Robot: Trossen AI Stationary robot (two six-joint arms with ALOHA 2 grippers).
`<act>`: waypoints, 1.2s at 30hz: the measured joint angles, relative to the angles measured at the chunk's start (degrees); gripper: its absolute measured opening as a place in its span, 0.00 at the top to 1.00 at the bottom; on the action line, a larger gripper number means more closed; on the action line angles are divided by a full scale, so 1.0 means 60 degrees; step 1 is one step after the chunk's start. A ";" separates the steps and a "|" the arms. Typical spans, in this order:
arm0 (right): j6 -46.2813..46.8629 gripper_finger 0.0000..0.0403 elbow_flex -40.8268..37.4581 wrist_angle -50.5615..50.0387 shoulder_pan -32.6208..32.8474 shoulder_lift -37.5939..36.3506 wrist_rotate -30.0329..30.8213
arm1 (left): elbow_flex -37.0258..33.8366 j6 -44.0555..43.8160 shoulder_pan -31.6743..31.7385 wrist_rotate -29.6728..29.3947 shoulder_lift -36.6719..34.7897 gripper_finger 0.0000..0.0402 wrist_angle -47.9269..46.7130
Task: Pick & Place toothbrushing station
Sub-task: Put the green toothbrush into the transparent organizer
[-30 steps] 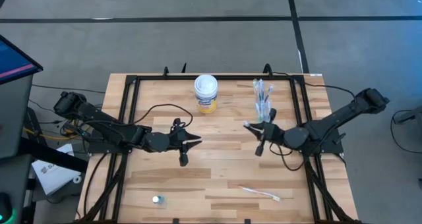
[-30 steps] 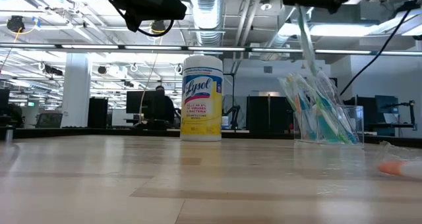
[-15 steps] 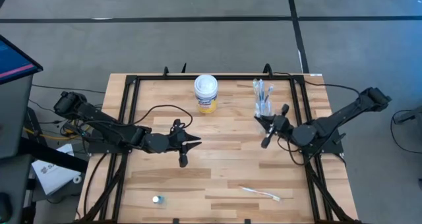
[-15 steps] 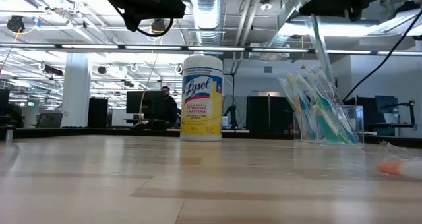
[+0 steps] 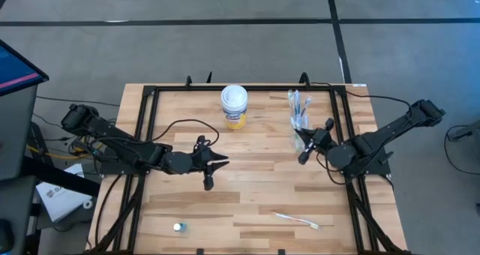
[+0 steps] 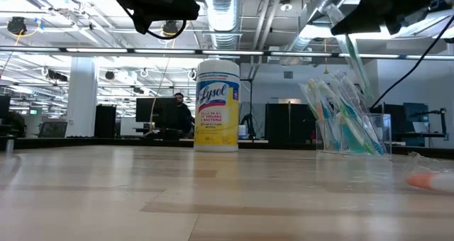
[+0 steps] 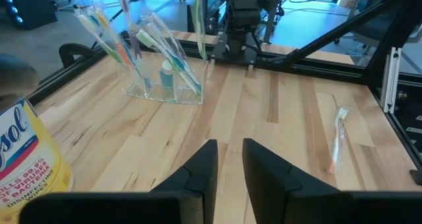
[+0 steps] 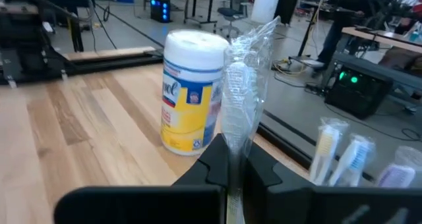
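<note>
A clear plastic holder (image 5: 298, 117) stands near the table's far right and holds several toothbrushes upright; a small blue tube (image 7: 167, 76) is in it too. My right gripper (image 5: 306, 144) hovers just beside it, shut on a toothbrush in a clear wrapper (image 8: 241, 85). Another wrapped toothbrush (image 5: 296, 220) lies flat near the front edge. My left gripper (image 5: 222, 163) hangs over the table's middle, its fingers (image 7: 210, 166) a little apart with nothing between them. My right gripper pinches the wrapped toothbrush between its two fingers at one end (image 8: 232, 148). The rest of it (image 6: 357, 60) hangs slanting below the gripper, clear of the table. Its lower end (image 7: 202, 53) is close by the holder's brushes; whether it touches them I cannot tell.
A white-lidded, yellow-labelled wipes canister (image 5: 234, 106) stands at the far middle. A small round thing (image 5: 178, 227) lies near the front left. A black frame (image 5: 146, 135) runs along the table's edges. Bare wood lies between the two arms.
My right gripper has carried the wrapped toothbrush toward the table's right and far edges, closer to the holder, and has rolled at the wrist. The toothbrush, nearly upright before, now hangs slanted.
</note>
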 joint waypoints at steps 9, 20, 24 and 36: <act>0.0309 0.99 -0.0004 -0.0545 -0.0028 -0.0182 0.0007 | 0.0000 0.0000 0.0000 0.0004 0.0000 0.83 0.0003; 0.0294 0.99 -0.0004 -0.0602 -0.0594 -0.0175 -0.0580 | 0.0000 0.0000 0.0000 0.0011 0.0000 0.83 0.0003; -0.0144 0.99 -0.0004 -0.0280 -0.1132 -0.0175 -0.1143 | 0.0000 0.0000 0.0000 0.0040 0.0000 0.83 0.0003; -0.1738 0.99 -0.0012 0.0834 -0.2216 -0.1128 -0.3027 | 0.0000 0.0022 0.0018 0.0029 0.0000 0.83 0.0000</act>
